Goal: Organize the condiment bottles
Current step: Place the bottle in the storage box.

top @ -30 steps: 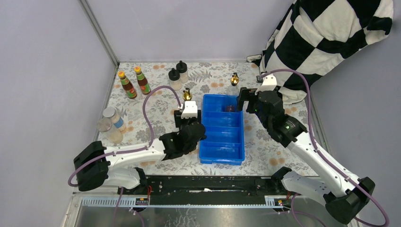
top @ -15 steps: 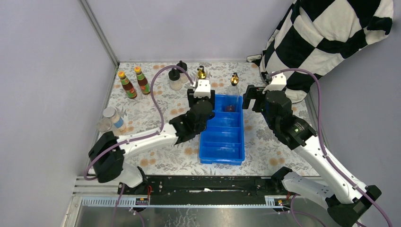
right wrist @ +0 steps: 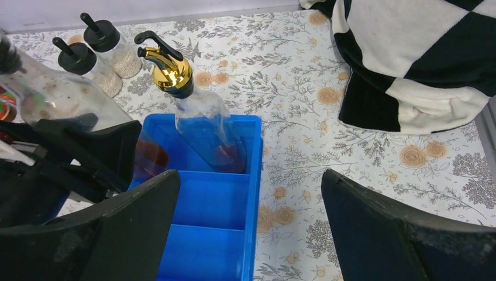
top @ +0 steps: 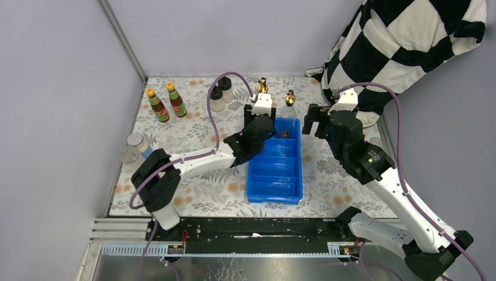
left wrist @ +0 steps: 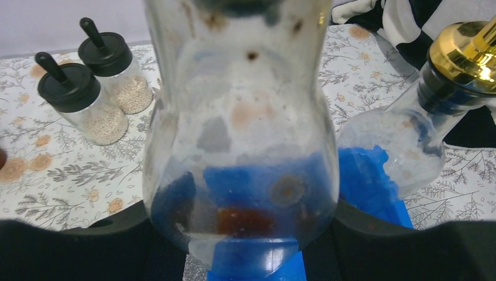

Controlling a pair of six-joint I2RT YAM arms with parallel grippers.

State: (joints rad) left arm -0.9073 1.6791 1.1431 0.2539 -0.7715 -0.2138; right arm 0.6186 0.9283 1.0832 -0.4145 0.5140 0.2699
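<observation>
The left fingers [left wrist: 70,252] are clamped on a clear gold-spout bottle [left wrist: 240,117] at the far left corner of the blue tray [top: 275,182]; a little brown liquid lies at its bottom. A second gold-spout bottle [right wrist: 206,126] stands in the tray's farthest compartment, just beside it. The right fingers [right wrist: 398,234] are wide apart and hold nothing. The black-capped bottles [top: 217,99], orange-capped sauce bottles [top: 157,106] and jars [top: 137,145] stand on the desk [top: 193,193], left of the tray.

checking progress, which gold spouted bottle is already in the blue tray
The free gold-spouted bottle in the blue tray's far compartment. Its twin is not set down: the left claw holds it.
</observation>
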